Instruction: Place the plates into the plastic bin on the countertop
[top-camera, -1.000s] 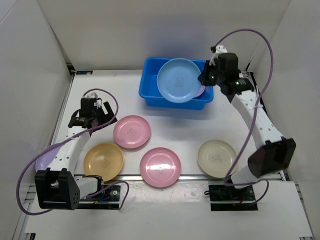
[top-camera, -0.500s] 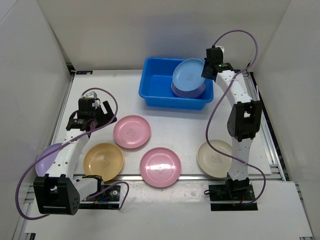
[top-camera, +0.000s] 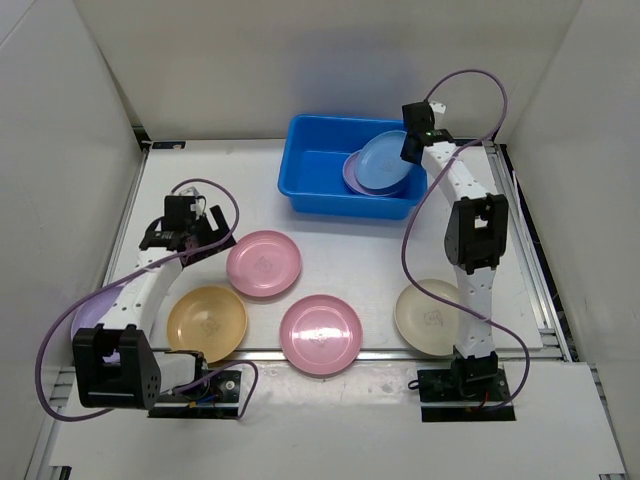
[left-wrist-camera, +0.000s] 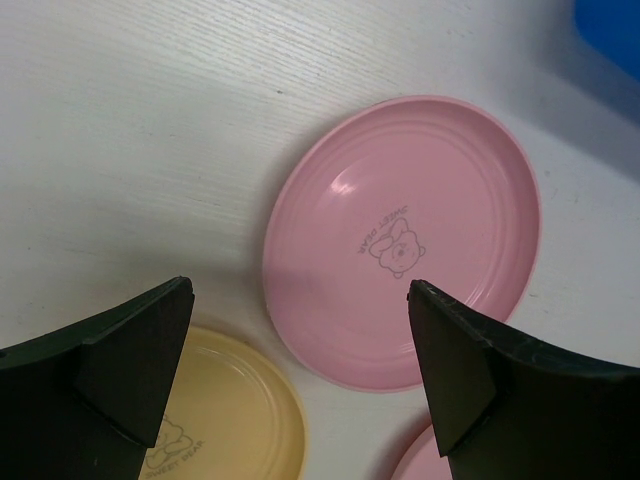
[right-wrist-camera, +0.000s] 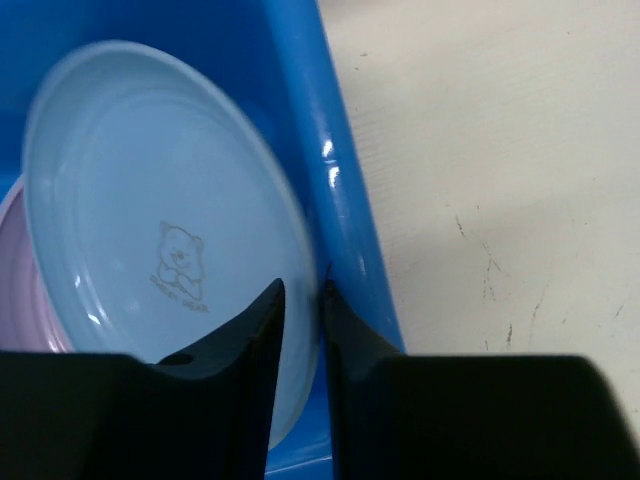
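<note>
**Q:** Top view: what's around, anything in the way?

**A:** White worktop (top-camera: 200, 180), walls on three sides. Loose plates lie on it. There's a rear pink plate (top-camera: 264, 263) mid-left and a front pink plate (top-camera: 321, 334) by the near edge. A yellow plate (top-camera: 206, 323) sits front left. A cream plate (top-camera: 433, 316) sits front right, its right edge under the right arm. A far-left lilac plate (top-camera: 90, 318) is mostly hidden by the left arm. Purple cables loop over both arms. The left pincer (top-camera: 188, 242) hangs left of the rear pink plate.

**Q:** And the bin?

**A:** Blue bin (top-camera: 310, 170) at the back, centre-right. In its right half, a binned lilac plate (top-camera: 353, 172) w/ a light blue plate (top-camera: 385, 158) overlapping it, tilted toward the right wall. The right pincer (top-camera: 410, 150) is at that plate's right rim.

**Q:** Left wrist view?

**A:** Left pincer spread wide, nothing between the fingers. Below it is the rear pink plate, bear emblem legible. The yellow plate is just beside it at lower left. A sliver of the front pink plate shows at the bottom, and a bin corner top right.

**Q:** Right wrist view?

**A:** Fingers parted by a narrow slit, the light blue plate's rim in that slit, right beside the bin wall. Can't tell whether they pinch it. Clearest here: that plate's bear emblem, and scuffed worktop outside the bin. The binned lilac plate is just a sliver at far left.
</note>
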